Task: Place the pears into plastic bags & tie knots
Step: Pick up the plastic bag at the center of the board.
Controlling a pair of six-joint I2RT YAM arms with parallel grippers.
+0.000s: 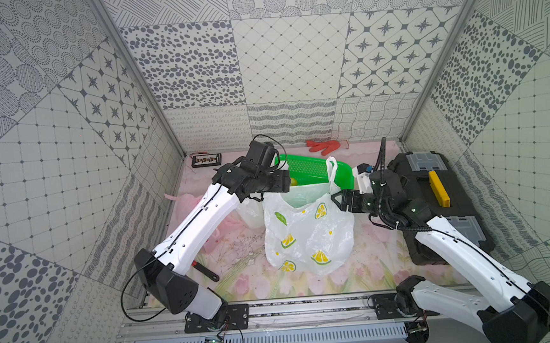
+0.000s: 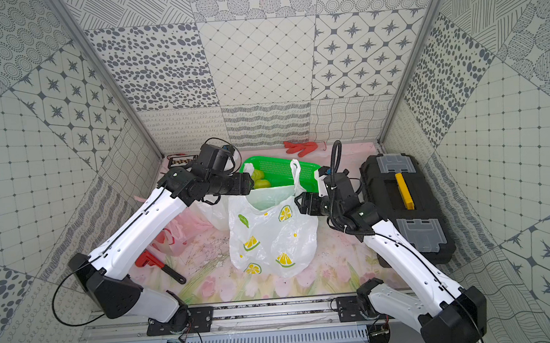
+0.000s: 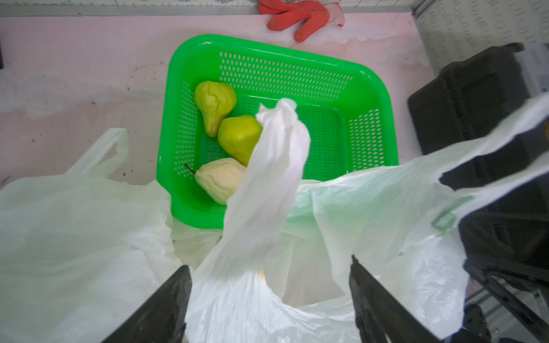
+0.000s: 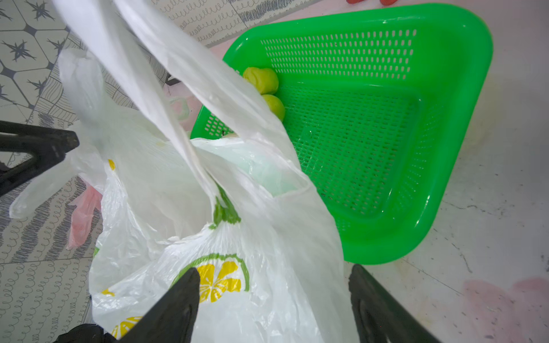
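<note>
While left fingers [image 3: 157, 308] and right fingers [image 4: 175, 306] gape wide, neither grips the lemon bag [image 1: 308, 239]

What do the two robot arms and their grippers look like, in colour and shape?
Both the left arm and the right arm have white shells with black joints and a thin black cable along them. A ribbed black hose loops over the right wrist. The left gripper and right gripper have black, tapering fingers.

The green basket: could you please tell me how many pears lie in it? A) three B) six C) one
A: the left wrist view shows a bumpy green pear, a smoother green pear and a cream pear lying in the green basket.
</note>
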